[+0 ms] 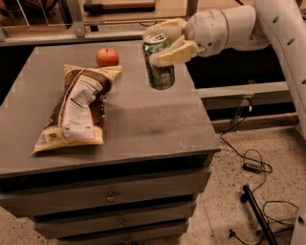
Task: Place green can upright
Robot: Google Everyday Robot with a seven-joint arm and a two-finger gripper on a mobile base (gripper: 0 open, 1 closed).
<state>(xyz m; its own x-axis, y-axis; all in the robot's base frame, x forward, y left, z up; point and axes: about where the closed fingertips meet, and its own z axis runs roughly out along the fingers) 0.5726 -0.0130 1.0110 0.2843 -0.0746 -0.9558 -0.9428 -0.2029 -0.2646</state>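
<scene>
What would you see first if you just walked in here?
The white robot arm reaches in from the top right, its gripper with jaws shut on the green can, held nearly upright over the back right of the grey cabinet top. Next, the brown snack bag lies flat on the left, a red apple just behind it.

Noted grey desk (143,124), three drawers (143,189) with small metal pulls. Speckled pale floor (224,206) at right, strewn with black cables (249,165) and a dark bar (256,210). Wooden shelving (119,5) behind. Dim warm light. Pincer (161,44) clamped on green can (160,72) above desk's far right.
</scene>
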